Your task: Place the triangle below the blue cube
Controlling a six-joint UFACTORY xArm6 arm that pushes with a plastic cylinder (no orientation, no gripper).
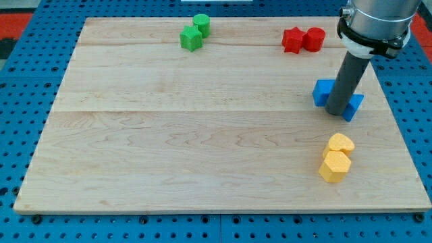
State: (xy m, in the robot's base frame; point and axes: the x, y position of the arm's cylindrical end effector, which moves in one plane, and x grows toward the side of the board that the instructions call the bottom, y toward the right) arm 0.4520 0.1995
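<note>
The dark rod comes down from the view's top right, and my tip (335, 112) rests on the wooden board (169, 135) between two blue blocks. The blue cube (322, 92) is just to the view's left of the rod, touching or nearly touching it. A second blue block (354, 104), which looks like the triangle, sits at the rod's right and slightly lower. The rod hides part of both, so the second block's shape is not fully clear.
A yellow heart (341, 143) and a yellow hexagon (334, 166) lie below the blue pair. A red star (292, 40) and a red cylinder (314, 38) sit at the top right. A green star (191, 38) and a green cylinder (201, 23) sit at the top middle.
</note>
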